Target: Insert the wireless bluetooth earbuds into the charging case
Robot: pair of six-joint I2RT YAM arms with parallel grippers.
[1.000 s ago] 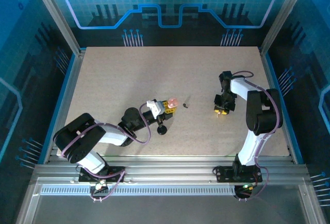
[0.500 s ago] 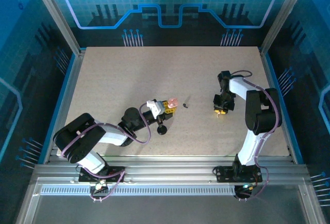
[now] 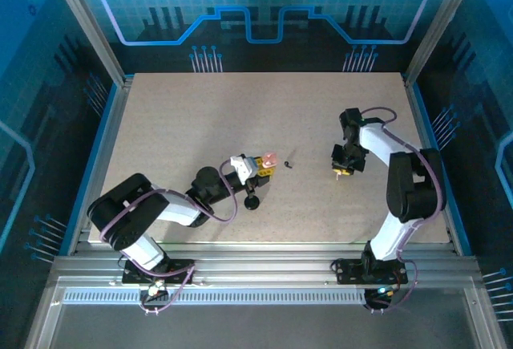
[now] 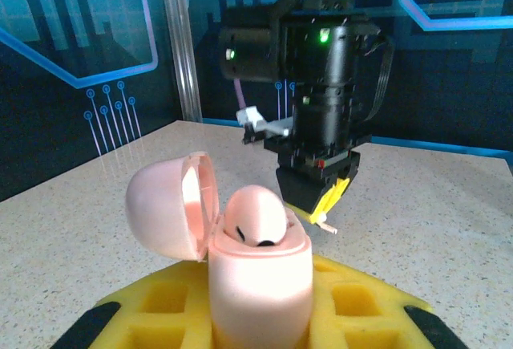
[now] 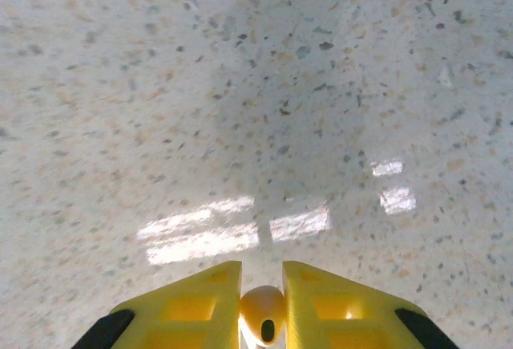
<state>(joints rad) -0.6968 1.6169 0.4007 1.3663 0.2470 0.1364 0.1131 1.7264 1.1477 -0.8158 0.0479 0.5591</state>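
Left gripper (image 3: pixel 261 169) clamped on case (image 4: pixel 258 285), lid (image 4: pixel 164 214) open at 9 o'clock. Right gripper (image 3: pixel 343 170) pinched pale earbud (image 5: pixel 261 310). Dark earbud (image 3: pixel 288 162) lay on table (image 3: pixel 200 116), 3 o'clock of case.

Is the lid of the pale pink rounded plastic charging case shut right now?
No, the pale pink charging case has its lid swung open to one side, baring the inside in the left wrist view.

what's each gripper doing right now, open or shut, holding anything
left gripper: shut, holding the open pink charging case.
right gripper: shut, with a pale earbud pinched between its jaws.
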